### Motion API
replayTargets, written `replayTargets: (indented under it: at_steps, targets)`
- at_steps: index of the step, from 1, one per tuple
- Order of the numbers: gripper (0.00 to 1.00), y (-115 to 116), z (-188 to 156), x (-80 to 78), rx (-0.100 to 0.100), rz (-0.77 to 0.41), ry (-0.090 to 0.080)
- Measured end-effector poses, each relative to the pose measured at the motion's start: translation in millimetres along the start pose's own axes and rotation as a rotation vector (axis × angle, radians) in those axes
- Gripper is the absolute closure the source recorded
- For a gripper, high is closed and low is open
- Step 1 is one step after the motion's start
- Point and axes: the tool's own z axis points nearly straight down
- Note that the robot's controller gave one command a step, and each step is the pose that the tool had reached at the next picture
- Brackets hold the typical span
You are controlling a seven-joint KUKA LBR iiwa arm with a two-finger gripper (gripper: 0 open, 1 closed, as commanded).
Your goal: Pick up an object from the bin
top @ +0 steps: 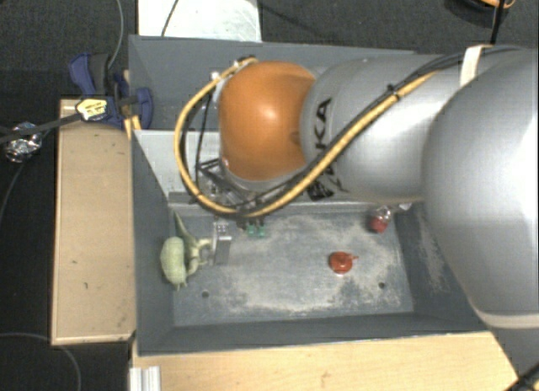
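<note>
A pale green lump (174,260), soft-looking and longer than it is wide, lies on the floor of the grey metal bin (278,332). It sits just beside the gripper (221,246), on the side away from the arm and close against the bin's sloping end wall. The gripper hangs low over the floor (286,286), and from here it cannot be told how far open it is or whether it touches the lump; a pale strand of the lump reaches toward it.

Just behind the gripper, by the back wall, lies a small green piece (255,230). Well apart from the gripper, toward the arm's side, a red round piece (340,262) rests in the middle of the floor. Farther back near the rear wall is a red and silver piece (379,222).

The floor is scuffed, dusty grey metal, and a broad bare stretch runs from the gripper forward to the near wall. The walls slope up on all sides.

Above the gripper bulges the wrist's orange cover (261,120), looped by a yellow cable (181,141). The thick silver arm (404,128) spans the far end of the bin.
</note>
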Motion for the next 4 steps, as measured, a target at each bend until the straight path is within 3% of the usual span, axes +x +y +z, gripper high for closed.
replayTargets:
  at_steps: [1,2,3,4]
  targets:
    - [0.00,-1,-5,-1.7,-0.002,0.006,-0.007]
    - [0.00,10,38,-14.3,-0.005,0.220,-0.012]
    - [0.00,15,89,-10.7,0.000,0.350,0.000]
    - [0.00,25,76,-11.4,-0.004,0.147,-0.013]
